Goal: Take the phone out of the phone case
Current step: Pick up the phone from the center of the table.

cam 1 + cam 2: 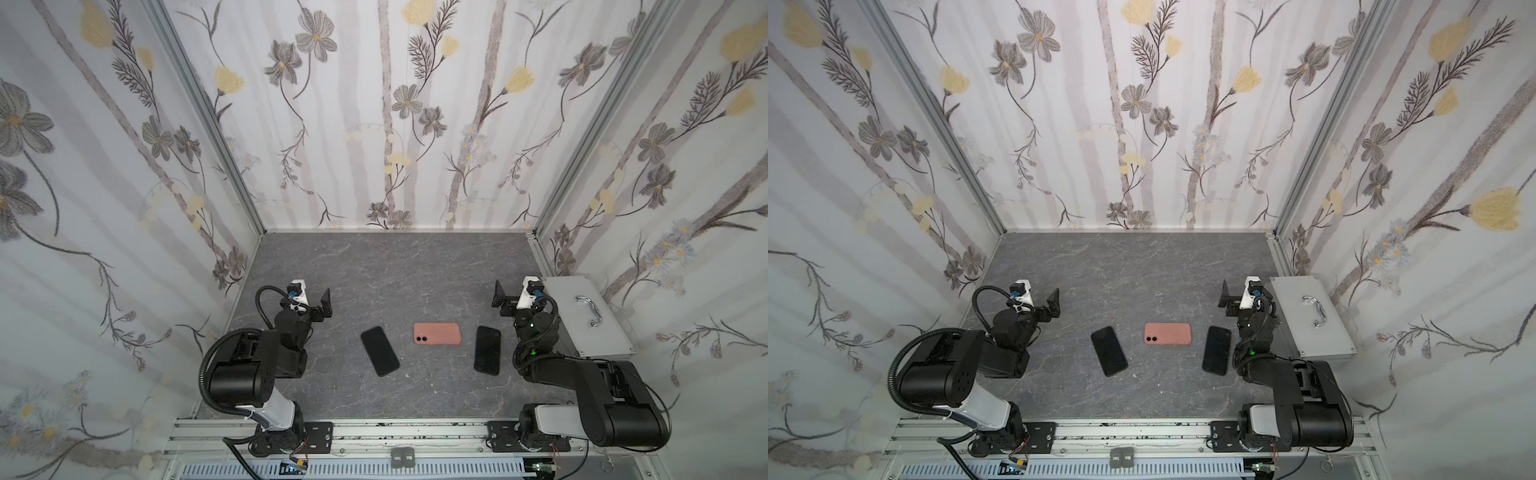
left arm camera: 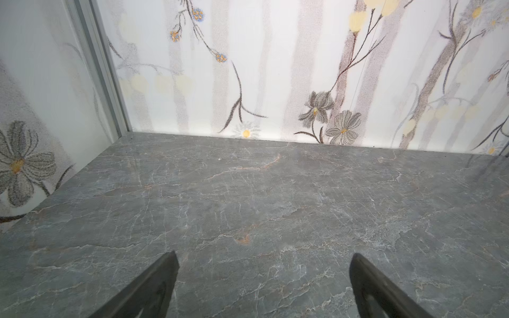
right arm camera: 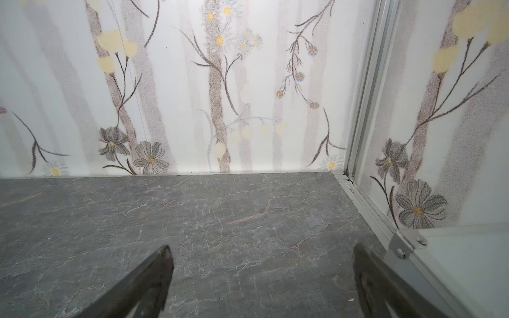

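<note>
Three flat items are laid in a row on the worktop [image 1: 386, 266]: the cased phone [image 1: 437, 333] in the middle, one phone [image 1: 380, 350] to its left, another phone [image 1: 487, 350] to its right. A metal box [image 1: 582, 320] is set at the worktop's right edge.

Two black phones [image 1: 379, 350] [image 1: 487, 350], one pink case [image 1: 437, 333], one metal box [image 1: 584, 316], and two arms, each with one pincer [image 1: 325, 305] [image 1: 500, 296].
</note>
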Robot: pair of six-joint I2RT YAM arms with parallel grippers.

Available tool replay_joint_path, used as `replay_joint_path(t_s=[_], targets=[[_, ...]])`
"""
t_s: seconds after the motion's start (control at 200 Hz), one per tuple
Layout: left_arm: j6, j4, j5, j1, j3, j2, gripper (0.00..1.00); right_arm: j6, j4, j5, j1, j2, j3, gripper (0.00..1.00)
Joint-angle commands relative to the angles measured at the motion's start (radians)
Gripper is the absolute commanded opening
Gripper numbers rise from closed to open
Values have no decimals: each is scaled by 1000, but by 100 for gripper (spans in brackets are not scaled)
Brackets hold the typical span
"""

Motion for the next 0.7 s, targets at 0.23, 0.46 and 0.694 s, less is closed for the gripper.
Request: replay_joint_path(t_s=[0.23, 0.46, 0.694], targets=[[-36, 9, -80, 2, 9, 2, 100, 7, -3, 42, -2, 3, 10, 100], [-64, 8, -159, 2, 5, -2, 100, 15, 4, 6, -19, 6, 6, 100], [-26, 11, -198, -38, -9, -28, 100, 8, 30, -10, -19, 2, -8, 100]])
